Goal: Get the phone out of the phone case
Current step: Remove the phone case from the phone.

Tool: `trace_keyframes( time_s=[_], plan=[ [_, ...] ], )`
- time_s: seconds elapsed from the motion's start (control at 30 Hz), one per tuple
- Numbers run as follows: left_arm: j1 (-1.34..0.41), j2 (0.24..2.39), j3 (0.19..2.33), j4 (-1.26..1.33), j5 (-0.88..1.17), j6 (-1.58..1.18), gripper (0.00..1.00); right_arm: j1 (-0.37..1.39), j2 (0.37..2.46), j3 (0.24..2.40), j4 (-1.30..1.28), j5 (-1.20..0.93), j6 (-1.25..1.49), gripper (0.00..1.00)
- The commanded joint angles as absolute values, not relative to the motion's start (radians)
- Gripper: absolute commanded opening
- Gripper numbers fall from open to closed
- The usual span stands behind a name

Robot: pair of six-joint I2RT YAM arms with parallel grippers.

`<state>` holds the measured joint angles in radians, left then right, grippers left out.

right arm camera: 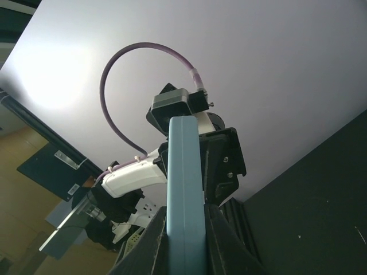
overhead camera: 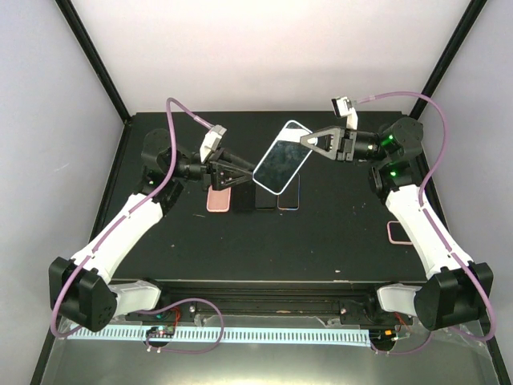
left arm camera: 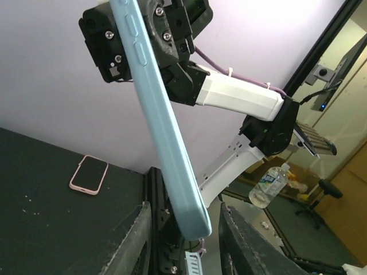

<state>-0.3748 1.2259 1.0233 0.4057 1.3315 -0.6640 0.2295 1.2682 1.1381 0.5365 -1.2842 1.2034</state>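
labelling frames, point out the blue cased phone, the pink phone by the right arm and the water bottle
blue cased phone [overhead camera: 282, 157], top view, screen centre
pink phone [overhead camera: 398, 233], top view, dark face
water bottle [left arm camera: 266, 184], left wrist view, label

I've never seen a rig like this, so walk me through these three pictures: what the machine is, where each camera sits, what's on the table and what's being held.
The machine is two robot arms bolted at the near edge of a black table. The wide picture comes from a fixed camera above and behind them. The other two come from a camera on each wrist, looking along its own fingers. Lifted between the arms is a phone in a light blue case. The right end effector is shut on its far end. The left end effector has a finger on either side of the near end, with gaps showing, so it isn't clamped. On the table lie a pink phone or case, a dark phone, a second dark phone and a pink-rimmed one.
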Motion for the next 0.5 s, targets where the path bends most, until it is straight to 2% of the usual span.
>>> trace_keyframes(
  time_s=[0.0,0.1,0.47],
  plan=[
    [-0.379,1.227,1.029,0.362,1.331,-0.608,0.35,0.232,1.231,1.141,0.601,-1.272,1.231,0.01],
    [-0.380,1.224,1.028,0.360,1.329,-0.611,0.34,0.232,1.230,1.135,0.601,-1.269,1.232,0.01],
    [-0.380,1.236,1.024,0.345,1.283,-0.585,0.13,0.247,1.220,1.120,0.663,-1.276,1.293,0.01]
  ],
)
